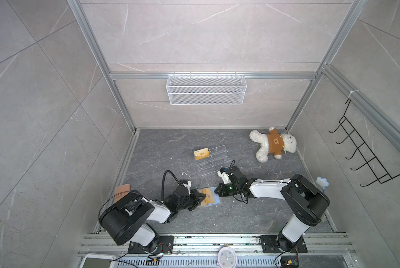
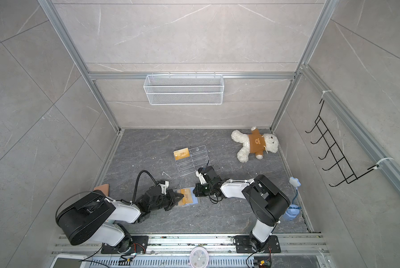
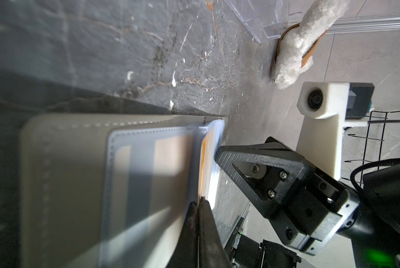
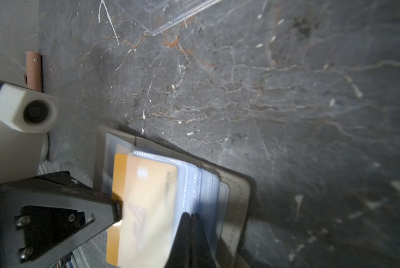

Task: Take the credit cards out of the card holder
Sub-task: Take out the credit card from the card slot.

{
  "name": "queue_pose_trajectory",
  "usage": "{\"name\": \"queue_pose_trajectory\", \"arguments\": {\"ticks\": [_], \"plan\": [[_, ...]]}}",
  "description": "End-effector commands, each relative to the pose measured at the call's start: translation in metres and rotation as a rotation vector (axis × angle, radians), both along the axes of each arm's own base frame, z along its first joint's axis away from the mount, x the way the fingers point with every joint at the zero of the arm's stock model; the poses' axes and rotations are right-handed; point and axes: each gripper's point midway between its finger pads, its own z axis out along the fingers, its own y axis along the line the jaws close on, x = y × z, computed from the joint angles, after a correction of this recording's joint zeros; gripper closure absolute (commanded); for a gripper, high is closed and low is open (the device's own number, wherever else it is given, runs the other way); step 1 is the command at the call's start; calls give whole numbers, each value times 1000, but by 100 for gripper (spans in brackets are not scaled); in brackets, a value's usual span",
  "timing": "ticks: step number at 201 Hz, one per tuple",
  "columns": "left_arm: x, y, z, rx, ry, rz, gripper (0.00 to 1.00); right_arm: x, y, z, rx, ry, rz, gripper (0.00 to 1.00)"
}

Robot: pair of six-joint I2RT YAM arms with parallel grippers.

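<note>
Top views: the card holder (image 1: 214, 201) lies open on the surface (image 1: 166, 148), near the front, btw the two arms. The left claw (image 1: 204, 196) comes in from one side and the right claw (image 1: 215, 191) from the opposite side, both tips at the holder. A gold card (image 1: 209, 194) shows inside it. A second gold card (image 1: 201, 154) is already out, at the acrylic stand (image 1: 214, 162), well apart from the holder. In the stand or just against it, we can't tell.

Left wrist: the left claw (image 3: 198, 208) is pinched tight, w/ the gold card (image 3: 203, 162) running edge-on into its tips. We read that as a grip on the card. The right claw (image 3: 217, 157) tip sits against the blue sleeve pages. Pale orange patches under other sleeves are prob. more cards.

Right wrist: the gold card (image 4: 143, 204) pokes partway out of its clear sleeve, w/ the left claw (image 4: 117, 210) closed on the bare end. The right claw (image 4: 190, 219) is closed narrow at the sleeve pages. Pinching a page or only pressing, we can't tell.

Progress: one card out, one mid-pull, likely more left.
</note>
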Motion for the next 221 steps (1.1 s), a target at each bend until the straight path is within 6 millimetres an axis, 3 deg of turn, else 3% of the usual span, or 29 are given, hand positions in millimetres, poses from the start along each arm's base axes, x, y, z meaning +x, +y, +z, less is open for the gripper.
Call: {"name": "queue_pose_trajectory", "arguments": {"ticks": [1, 41, 64, 96, 133, 166, 221], "plan": [[-10, 14, -15, 98, 20, -5, 100, -17, -17, -31, -106, 75, -7, 100], [-9, 13, -16, 104, 16, -13, 96, -17, -17, -30, -106, 72, -5, 100], [-6, 9, -16, 75, 12, -8, 74, -18, -16, -30, -107, 75, 0, 100], [-4, 5, -18, 60, 15, -8, 65, -20, -16, -32, -109, 78, 3, 100], [-2, 2, -18, 49, 9, -10, 67, -21, -14, -33, -112, 79, 7, 100], [0, 0, -19, 52, 4, -15, 74, -21, -15, -33, -111, 81, 6, 100], [-2, 2, -17, 79, -3, -34, 98, -22, -17, -30, -116, 73, 4, 100]]}}
